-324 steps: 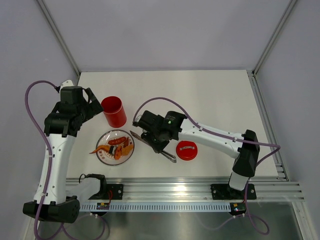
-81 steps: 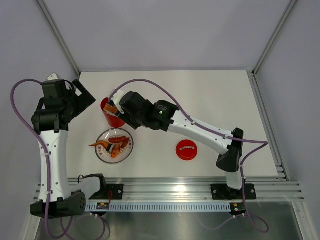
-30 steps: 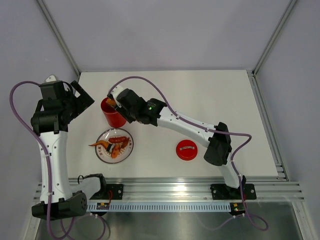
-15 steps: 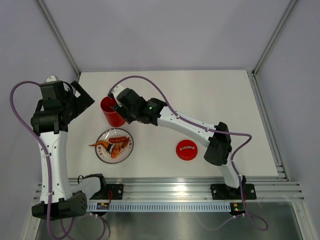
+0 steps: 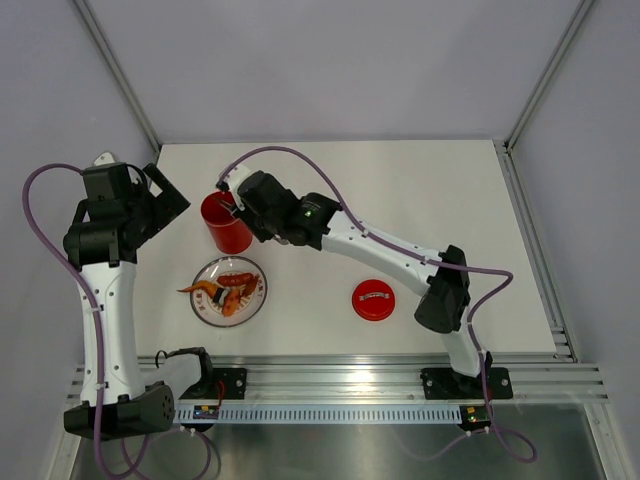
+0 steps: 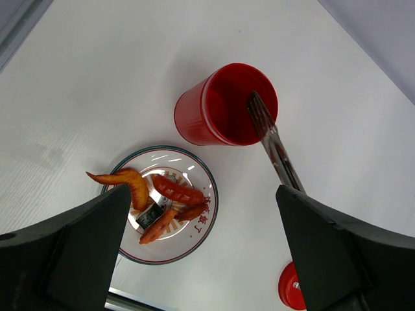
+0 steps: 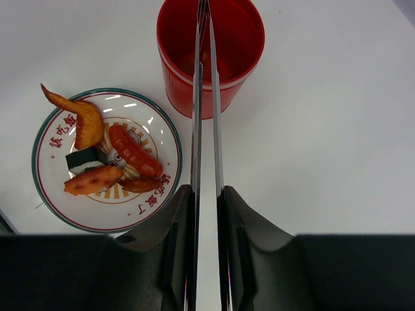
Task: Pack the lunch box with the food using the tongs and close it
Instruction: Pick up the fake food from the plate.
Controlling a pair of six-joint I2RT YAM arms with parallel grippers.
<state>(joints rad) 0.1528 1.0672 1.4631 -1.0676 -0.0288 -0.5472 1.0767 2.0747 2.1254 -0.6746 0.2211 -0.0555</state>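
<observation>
Right gripper (image 7: 206,194) is clamped on the tongs (image 7: 196,129) around the middle of their arms. The two slim arms run almost parallel and the tips come nearly together just over the mouth of the lunch box (image 7: 188,91). We see nothing pinched between them. The lunch box stands upright and lidless, with something reddish showing dimly at its bottom; we cannot tell what it is. The plate (image 7: 159,188) sits just beside the lunch box, on the side nearer the arm bases. It carries a wing-shaped orange piece (image 7: 81,120), a sausage (image 7: 133,152), a black-and-white roll (image 7: 83,161) and two smaller orange bits. The lid (image 5: 373,300) lies well apart from the lunch box, toward the right arm's base. Left gripper (image 6: 201,194) hangs above with its fingers spread wide and nothing in them. We judge the packing is partway done, with the next pick due. To do it well, we would lift the tongs straight up clear of the rim before swinging, since a tall box tips easily. We would let the arms spring apart before descending, take the sausage across its short axis, and squeeze gently, as smooth toy pieces may squirt out.
</observation>
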